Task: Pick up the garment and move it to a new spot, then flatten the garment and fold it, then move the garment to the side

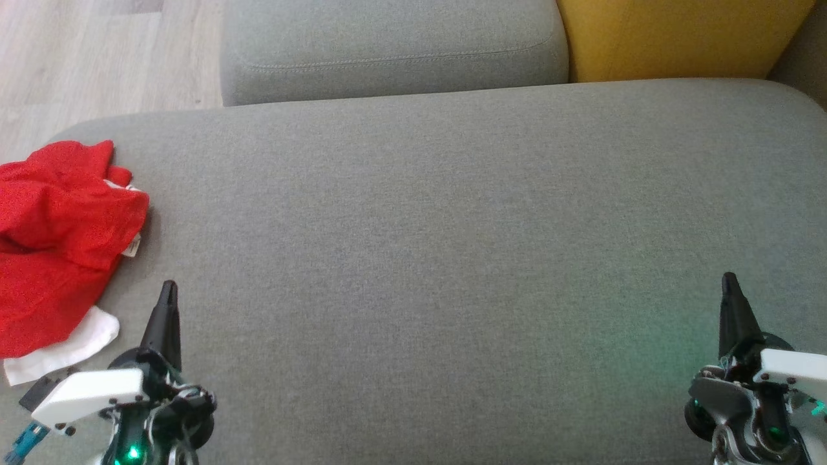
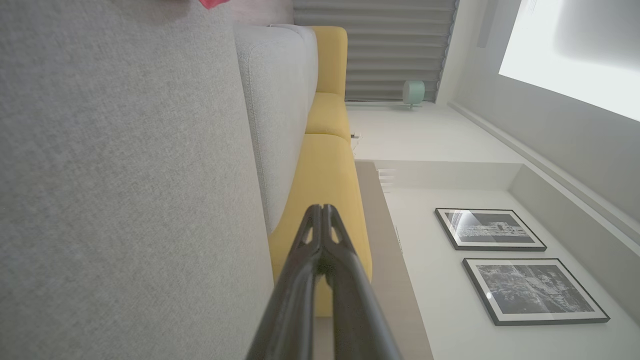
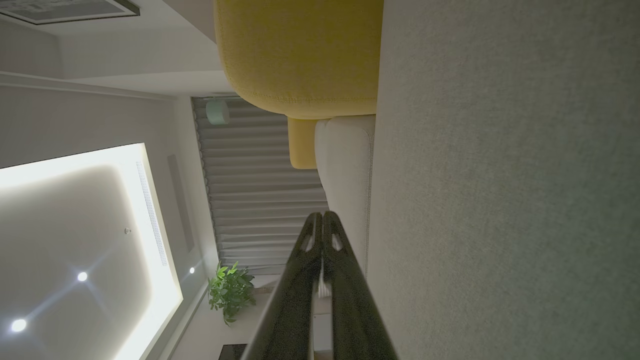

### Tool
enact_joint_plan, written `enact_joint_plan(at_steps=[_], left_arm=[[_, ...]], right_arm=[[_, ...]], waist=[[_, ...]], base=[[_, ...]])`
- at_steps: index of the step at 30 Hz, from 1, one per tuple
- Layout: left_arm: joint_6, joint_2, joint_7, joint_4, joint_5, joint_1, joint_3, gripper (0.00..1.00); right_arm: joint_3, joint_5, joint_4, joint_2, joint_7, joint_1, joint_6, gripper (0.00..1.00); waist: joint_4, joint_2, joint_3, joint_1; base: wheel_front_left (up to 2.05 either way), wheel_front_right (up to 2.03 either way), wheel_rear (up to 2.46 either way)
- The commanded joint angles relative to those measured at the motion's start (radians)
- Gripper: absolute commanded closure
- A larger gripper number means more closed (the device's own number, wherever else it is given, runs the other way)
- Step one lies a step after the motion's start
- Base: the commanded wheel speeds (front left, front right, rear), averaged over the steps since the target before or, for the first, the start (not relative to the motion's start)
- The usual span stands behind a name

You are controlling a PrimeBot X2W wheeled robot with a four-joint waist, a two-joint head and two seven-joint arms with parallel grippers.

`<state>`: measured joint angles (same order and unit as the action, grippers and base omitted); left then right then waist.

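No step appeared begun: red garment (image 1: 58,239) lay crumpled left of the left jaws; both pairs together, empty.

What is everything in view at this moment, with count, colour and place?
garment: one, red, crumpled at the seat's left edge
white fabric: one piece, white, sticking out from under the garment's near side
sofa seat: one, grey, across the head view
back cushion: one, grey, behind the seat
yellow cushion: one, yellow, right of the back cushion
floor: pale wood, upper left
framed pictures: two, black frames, on the wall
plant: one, green, by the curtain
left hand: one, dark fingers, shut, lower left, near the garment, not touching
right hand: one, dark fingers, shut, lower right
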<state>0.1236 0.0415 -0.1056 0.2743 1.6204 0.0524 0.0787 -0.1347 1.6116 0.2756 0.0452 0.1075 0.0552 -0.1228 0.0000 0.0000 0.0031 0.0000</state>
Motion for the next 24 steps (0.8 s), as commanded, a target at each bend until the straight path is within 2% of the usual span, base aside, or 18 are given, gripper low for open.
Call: enact_joint_plan(at_steps=[1, 10, 11, 13, 24], left_arm=[[0.007, 0.009, -0.007, -0.029, -0.012, 0.056, 0.035, 1.0], [0.007, 0.009, -0.007, -0.029, -0.012, 0.056, 0.035, 1.0], [0.0, 0.0, 0.0, 0.0, 0.0, 0.0, 0.0, 0.0], [-0.001, -0.004, 0.002, 0.032, 0.001, -0.013, -0.002, 0.0], [0.0, -0.002, 0.029, 0.022, -0.019, 0.004, -0.029, 0.0]], right_arm=[[0.021, -0.003, -0.031, 0.005, 0.006, 0.053, -0.008, 1.0], [0.021, -0.003, -0.031, 0.005, 0.006, 0.053, -0.008, 1.0], [0.0, 0.0, 0.0, 0.0, 0.0, 0.0, 0.0, 0.0], [0.001, 0.0, 0.03, -0.002, 0.0, -0.013, 0.0, 0.0], [0.017, -0.021, 0.01, 0.002, -0.019, -0.005, 0.0, 0.0]], waist=[[0.0, 0.0, 0.0, 0.0], [0.0, 0.0, 0.0, 0.0], [0.0, 0.0, 0.0, 0.0], [0.0, 0.0, 0.0, 0.0], [0.001, 0.0, 0.0, 0.0]], base=[[0.0, 0.0, 0.0], [0.0, 0.0, 0.0], [0.0, 0.0, 0.0], [0.0, 0.0, 0.0], [0.0, 0.0, 0.0]])
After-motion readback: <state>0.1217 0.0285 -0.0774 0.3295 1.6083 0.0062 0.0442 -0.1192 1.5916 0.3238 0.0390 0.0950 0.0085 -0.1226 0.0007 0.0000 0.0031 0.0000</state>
